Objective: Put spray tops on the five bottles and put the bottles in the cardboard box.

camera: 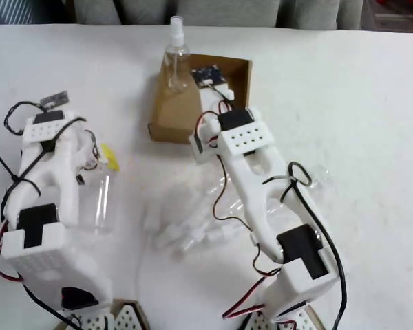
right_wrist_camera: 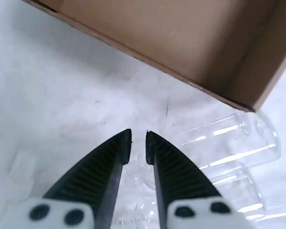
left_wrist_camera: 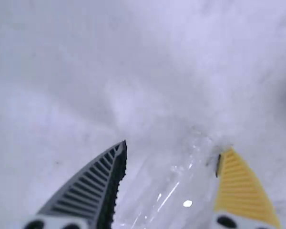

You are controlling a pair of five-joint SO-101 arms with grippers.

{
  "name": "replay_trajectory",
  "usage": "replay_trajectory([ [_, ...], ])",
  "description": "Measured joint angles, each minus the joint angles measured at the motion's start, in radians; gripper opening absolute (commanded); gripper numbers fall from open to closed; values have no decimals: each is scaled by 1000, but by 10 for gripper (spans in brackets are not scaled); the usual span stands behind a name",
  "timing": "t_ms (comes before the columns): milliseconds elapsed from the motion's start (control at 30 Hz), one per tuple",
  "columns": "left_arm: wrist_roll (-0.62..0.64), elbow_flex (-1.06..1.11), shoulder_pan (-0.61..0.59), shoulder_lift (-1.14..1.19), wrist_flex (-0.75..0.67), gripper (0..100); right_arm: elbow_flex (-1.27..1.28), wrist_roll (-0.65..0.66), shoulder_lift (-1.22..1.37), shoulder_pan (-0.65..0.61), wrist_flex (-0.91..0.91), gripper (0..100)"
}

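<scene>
- On the smooth white table [camera: 344,103], towards its far edge, sits the brown, open-topped cardboard box [camera: 166,110], rectangular with matt, flat walls.
- One clear, round-shouldered plastic bottle with a white spray top [camera: 176,65] stands upright in the box's far corner.
- The left gripper [left_wrist_camera: 175,146] has one grey and one yellow finger, both wedge-shaped with ribbed inner faces. They are spread wide.
- A clear, glossy cylindrical bottle [left_wrist_camera: 167,195] lies on the table between those two fingers. The yellow one is right against it, and whether the pair presses on it cannot be told.
- The right gripper [right_wrist_camera: 138,132] hangs over the table just outside the box's near wall. Its two black ribbed fingers are drawn almost together, leaving a thin slit, with nothing between them.
- Two more transparent, round-ended bottles [right_wrist_camera: 229,138] lie side by side by the box's corner.
- A loose heap of see-through bottles and small spray tops [camera: 193,230] lies on the table between the two arms.
</scene>
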Motion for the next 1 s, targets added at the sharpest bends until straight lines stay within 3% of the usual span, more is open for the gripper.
replay_trajectory([
  [200, 2, -46, -12, 0, 2, 295, 0, 0, 0, 0, 0, 27],
  [400, -206, -71, 0, 0, 58, 295, 0, 0, 0, 0, 0, 27],
  [667, -333, -68, 44, -11, 87, 299, 0, 0, 0, 0, 0, 27],
  [1000, -362, 170, 89, -192, -25, 299, 0, 0, 0, 0, 0, 27],
])
